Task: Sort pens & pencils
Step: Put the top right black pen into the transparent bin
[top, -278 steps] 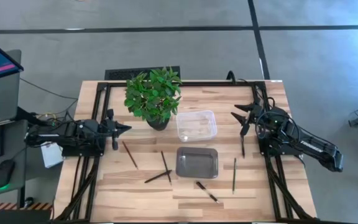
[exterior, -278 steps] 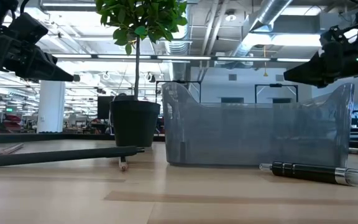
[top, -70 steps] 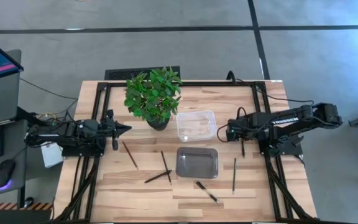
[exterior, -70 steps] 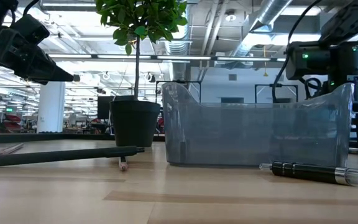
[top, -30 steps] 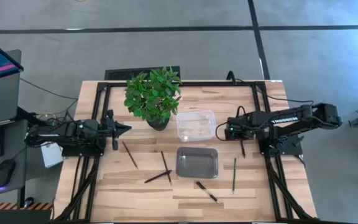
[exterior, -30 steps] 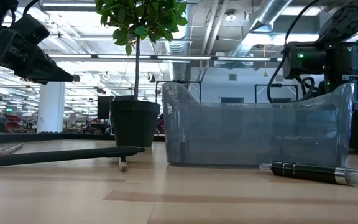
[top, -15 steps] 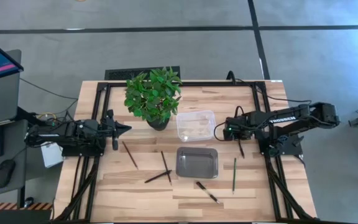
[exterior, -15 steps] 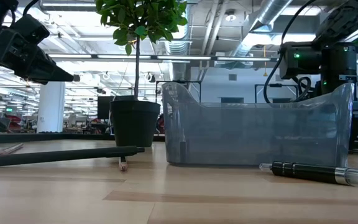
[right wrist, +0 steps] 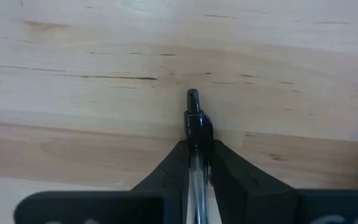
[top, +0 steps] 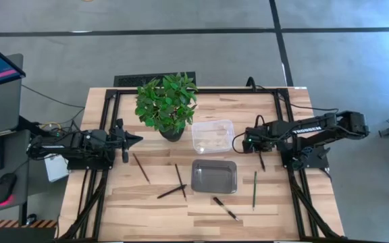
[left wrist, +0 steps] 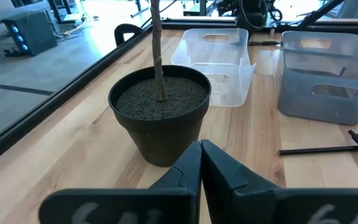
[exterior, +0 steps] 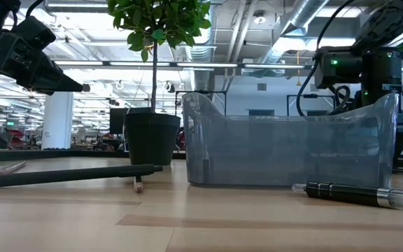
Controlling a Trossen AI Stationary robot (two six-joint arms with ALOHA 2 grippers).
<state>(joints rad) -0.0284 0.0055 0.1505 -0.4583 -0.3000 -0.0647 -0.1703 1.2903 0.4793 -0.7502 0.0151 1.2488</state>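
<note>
While clamped — right hand (right wrist: 197, 163), slim black pen (right wrist: 196, 121)

In the high view, the potted plant (top: 167, 104) stands upper centre of the table (top: 296, 202). The clear bin (top: 213, 136) sits just right of it, the grey bin (top: 214, 176) below. Pens and pencils (top: 179, 181) lie lower left and lower right.

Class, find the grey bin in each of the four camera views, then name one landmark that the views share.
High view: the grey bin sits mid-table, right of the crossed sticks.
Low view: it fills the middle and right of the picture.
Left wrist view: at the upper right.
Right wrist view: not in it.
Shared landmark: the black plant pot, seen in all views but the right wrist's.
</note>
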